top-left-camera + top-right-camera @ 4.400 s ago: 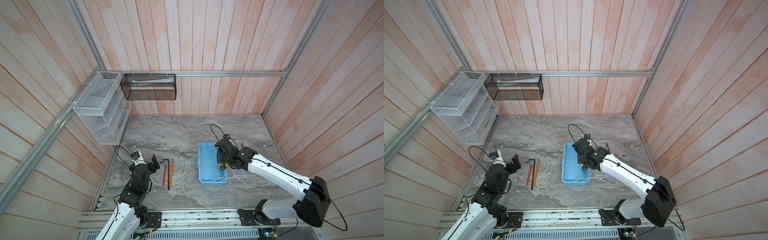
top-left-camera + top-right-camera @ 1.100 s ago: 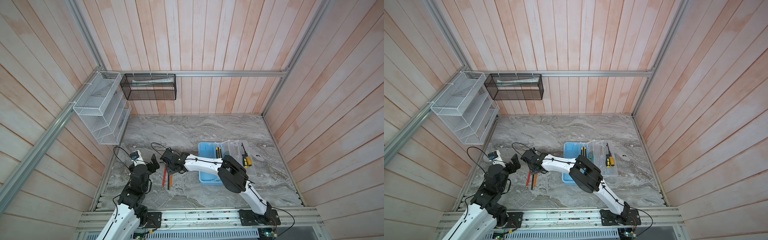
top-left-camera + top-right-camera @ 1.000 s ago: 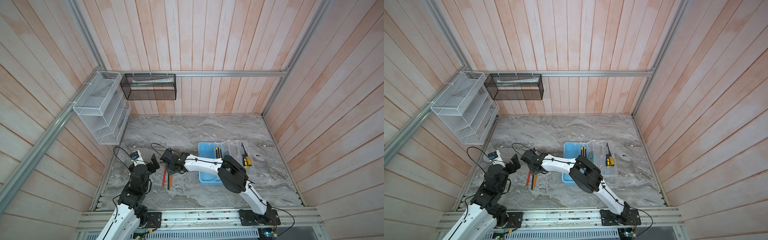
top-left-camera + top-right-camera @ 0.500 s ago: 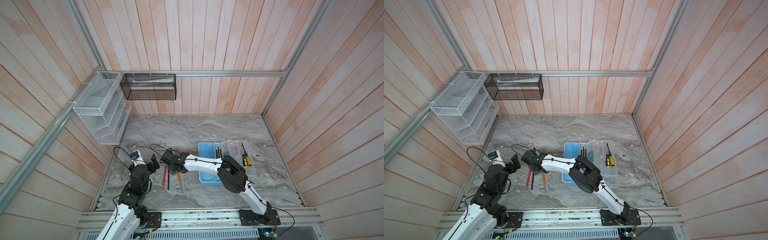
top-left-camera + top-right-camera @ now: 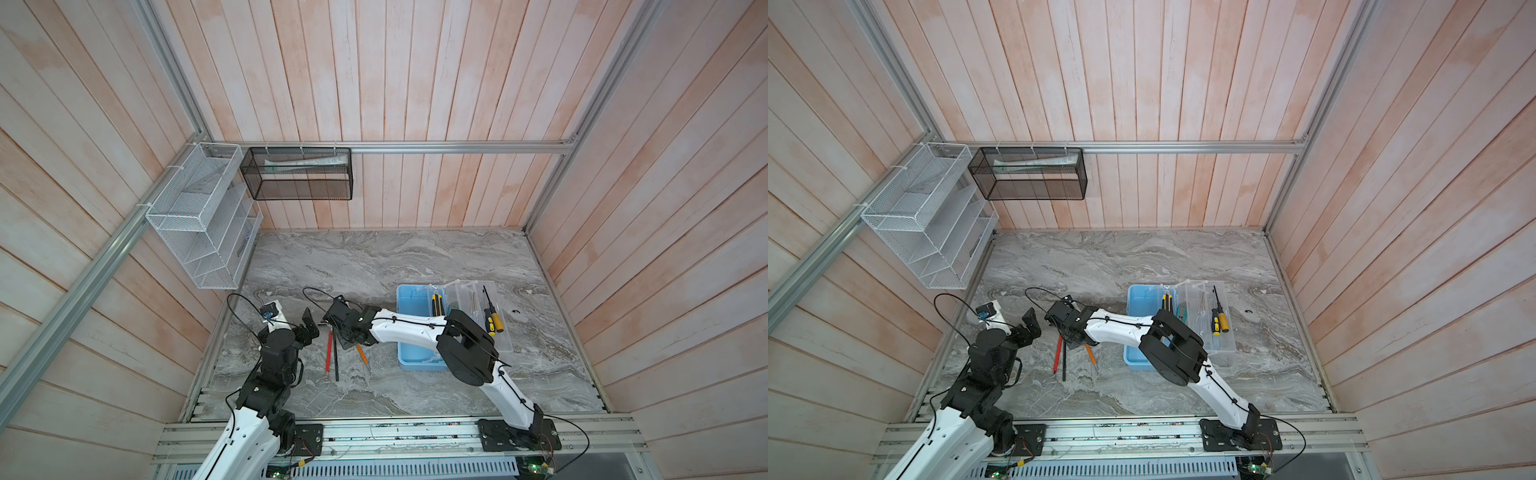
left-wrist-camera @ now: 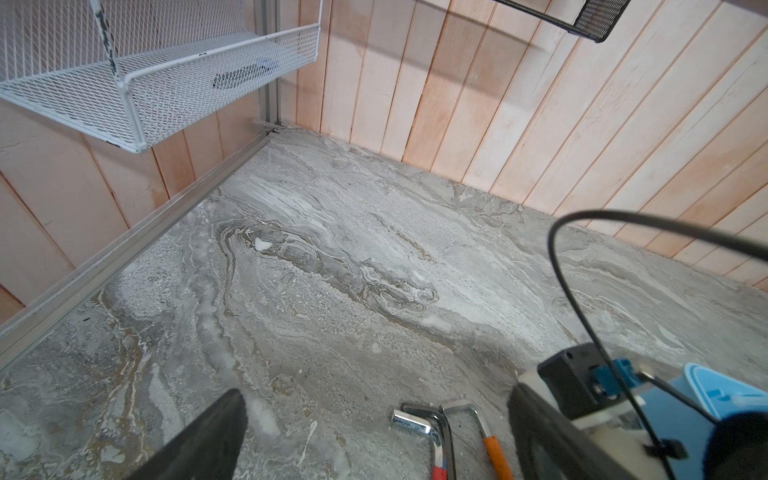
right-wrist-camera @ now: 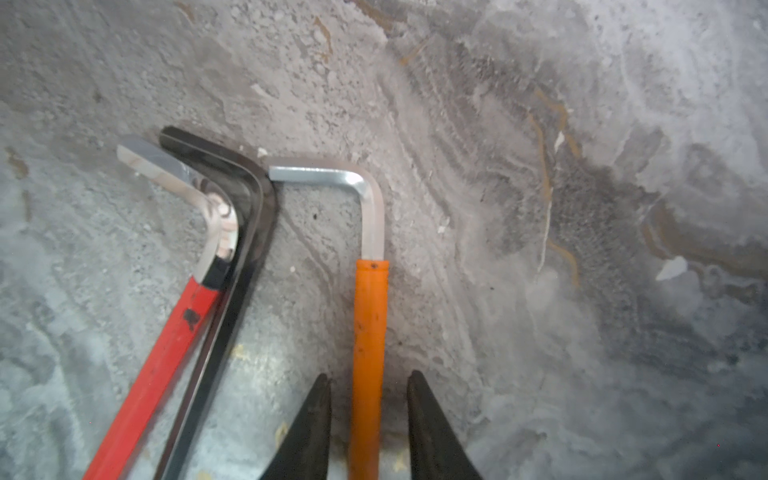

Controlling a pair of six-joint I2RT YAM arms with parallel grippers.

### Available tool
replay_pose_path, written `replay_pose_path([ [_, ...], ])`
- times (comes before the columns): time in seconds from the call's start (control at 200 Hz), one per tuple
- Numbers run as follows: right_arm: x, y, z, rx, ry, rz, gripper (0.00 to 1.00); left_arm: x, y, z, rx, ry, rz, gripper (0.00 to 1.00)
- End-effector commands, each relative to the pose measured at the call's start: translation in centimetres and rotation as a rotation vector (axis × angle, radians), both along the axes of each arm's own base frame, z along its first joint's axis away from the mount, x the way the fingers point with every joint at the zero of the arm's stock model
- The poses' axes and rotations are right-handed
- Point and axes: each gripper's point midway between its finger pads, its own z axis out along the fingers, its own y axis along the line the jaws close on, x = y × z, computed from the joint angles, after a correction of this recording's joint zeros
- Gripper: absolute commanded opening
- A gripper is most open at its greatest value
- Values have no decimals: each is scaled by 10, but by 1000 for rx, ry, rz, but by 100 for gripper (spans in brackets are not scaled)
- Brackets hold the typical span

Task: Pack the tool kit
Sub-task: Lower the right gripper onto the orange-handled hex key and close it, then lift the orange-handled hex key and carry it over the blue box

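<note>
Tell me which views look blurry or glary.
Right wrist view: the orange hex key sharp, the jaws beside it soft, reflections on the chrome bend of the red hex key. Left wrist view: table crisp, black cable blurred. Both top views: evenly lit.

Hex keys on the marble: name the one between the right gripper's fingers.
The orange-sleeved steel hex key: it runs between the fingers of the right gripper. The red-sleeved key and bare black key lie together to one side.

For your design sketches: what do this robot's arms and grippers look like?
The left arm and right arm have white shells between bulky black joints, with thin black cables looping alongside. The left gripper and right gripper are black, with tapering fingers.
</note>
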Motion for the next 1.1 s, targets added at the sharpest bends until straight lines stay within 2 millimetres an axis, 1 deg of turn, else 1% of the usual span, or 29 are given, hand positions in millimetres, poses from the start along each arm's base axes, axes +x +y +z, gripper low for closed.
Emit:
replay_pose_path([
  [0.0, -15, -14, -19, -26, 80, 3, 31, 0, 0, -1, 2, 2, -3, 100],
  [0.09, -17, -15, -23, -23, 92, 1, 30, 0, 0, -1, 2, 1, -2, 100],
  [0.175, -18, -16, -29, -30, 108, -1, 23, 0, 0, -1, 2, 3, -3, 100],
  [0.28, -16, -16, -30, -25, 116, -9, 16, 0, 0, -1, 2, 2, -2, 100],
  [0.405, -10, -18, -25, -18, 108, -25, 10, 0, 0, -1, 2, 0, -1, 100],
  [0.485, -6, -19, -18, -7, 98, -37, 6, -1, 1, 0, 1, -1, -1, 100],
  [0.515, -5, -20, -17, -6, 93, -43, 3, -1, 1, -1, 2, -1, -2, 100],
  [0.565, -2, -20, -10, 6, 83, -49, 0, -1, 0, -1, 2, 0, -1, 100],
  [0.65, 3, -22, 1, 27, 70, -65, 0, -1, 0, 0, 1, -2, -4, 100],
  [0.815, 7, -26, 25, 101, 56, -95, 0, 3, -9, 0, 1, 0, -54, 100],
  [0.94, 13, -32, 44, 153, 40, -121, 0, 4, -23, 1, -23, -9, -133, 100],
  [1.025, 17, -36, 60, 167, 11, -138, 0, 0, -32, 0, -55, -21, -186, 100],
  [1.095, 21, -40, 74, 176, -14, -151, 0, -3, -44, 3, -87, -56, -254, 100],
])
